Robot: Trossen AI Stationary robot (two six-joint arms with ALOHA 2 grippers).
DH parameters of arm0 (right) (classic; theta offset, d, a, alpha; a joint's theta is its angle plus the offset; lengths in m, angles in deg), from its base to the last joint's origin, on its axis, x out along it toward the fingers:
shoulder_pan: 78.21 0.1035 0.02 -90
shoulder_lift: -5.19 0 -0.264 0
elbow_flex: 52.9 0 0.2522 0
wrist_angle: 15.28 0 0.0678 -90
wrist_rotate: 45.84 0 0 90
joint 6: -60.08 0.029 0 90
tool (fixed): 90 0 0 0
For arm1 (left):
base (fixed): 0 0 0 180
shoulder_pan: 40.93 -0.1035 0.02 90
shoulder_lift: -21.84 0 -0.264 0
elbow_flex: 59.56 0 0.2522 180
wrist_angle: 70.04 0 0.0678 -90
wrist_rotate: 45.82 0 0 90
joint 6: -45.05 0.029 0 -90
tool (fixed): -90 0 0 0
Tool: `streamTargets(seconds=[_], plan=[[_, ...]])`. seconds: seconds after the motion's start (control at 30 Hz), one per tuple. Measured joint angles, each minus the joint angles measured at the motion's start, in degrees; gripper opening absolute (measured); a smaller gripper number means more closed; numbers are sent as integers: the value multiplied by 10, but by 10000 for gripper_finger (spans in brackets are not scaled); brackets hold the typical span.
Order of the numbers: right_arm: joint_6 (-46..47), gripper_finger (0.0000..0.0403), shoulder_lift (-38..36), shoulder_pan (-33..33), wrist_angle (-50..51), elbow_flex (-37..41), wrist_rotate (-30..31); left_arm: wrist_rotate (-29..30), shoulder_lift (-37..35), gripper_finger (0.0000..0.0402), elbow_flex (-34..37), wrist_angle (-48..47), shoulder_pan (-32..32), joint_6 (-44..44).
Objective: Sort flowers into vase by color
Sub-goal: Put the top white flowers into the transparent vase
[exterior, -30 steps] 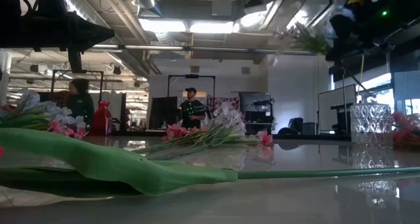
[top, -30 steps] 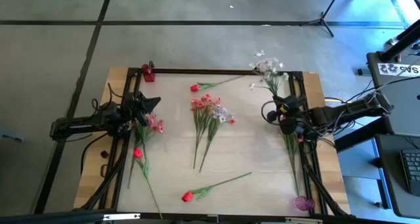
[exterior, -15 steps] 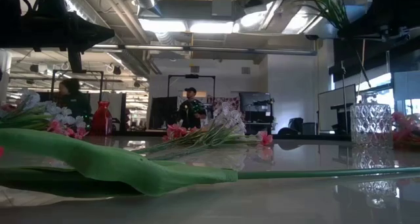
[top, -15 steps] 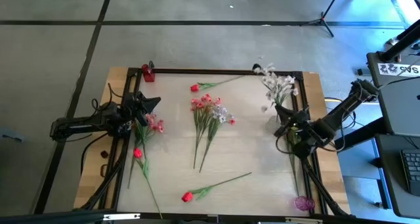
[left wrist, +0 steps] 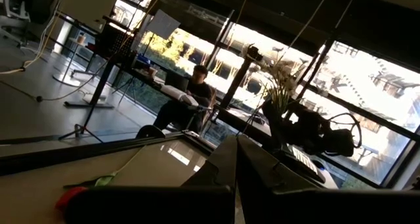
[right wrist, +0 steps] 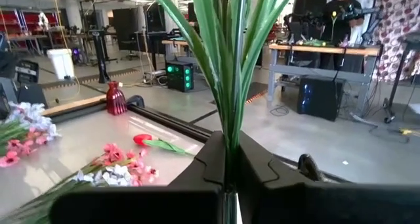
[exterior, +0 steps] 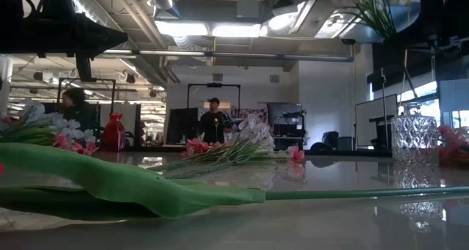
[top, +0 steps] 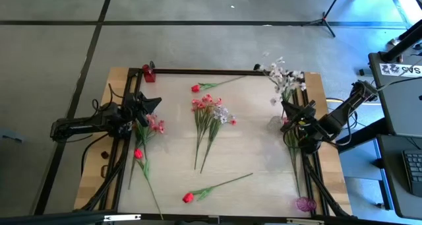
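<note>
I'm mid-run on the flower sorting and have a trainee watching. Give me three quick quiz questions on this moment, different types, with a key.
1. True or false: the right gripper is shut on the white spray.
2. Which lies nearest the table's front edge? A: the red bud with a long stem; B: the pink and white bunch in the middle; C: the red vase.
3. Fill in: the left gripper waits at the table's ___ side, beside a pink spray.

Key: 1 true; 2 A; 3 left.
</note>
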Motion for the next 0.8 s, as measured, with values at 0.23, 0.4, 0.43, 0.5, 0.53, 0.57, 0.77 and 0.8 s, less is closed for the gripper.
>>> streamTargets(seconds=[0.23, 0.4, 0.43, 0.5, 0.53, 0.57, 0.77, 0.8], plan=[[-4, 15, 5, 0, -30, 9, 1, 0, 0, 0, 0, 0, 0, 0], [-2, 15, 8, 0, -34, 17, 1, 0, 0, 0, 0, 0, 0, 0], [-1, 18, 9, 0, -35, 25, 1, 0, 0, 0, 0, 0, 0, 0], [1, 23, 9, 0, -49, 40, 0, 0, 0, 0, 0, 0, 0, 0], [2, 25, 9, 0, -55, 47, -1, 0, 0, 0, 0, 0, 0, 0], [4, 27, 9, 0, -62, 53, -2, 0, 0, 0, 0, 0, 0, 0], [-2, 46, 8, 0, -75, 59, -49, 0, 0, 0, 0, 0, 0, 0], [-9, 54, 8, 0, -75, 59, -67, 0, 0, 0, 0, 0, 0, 0]])
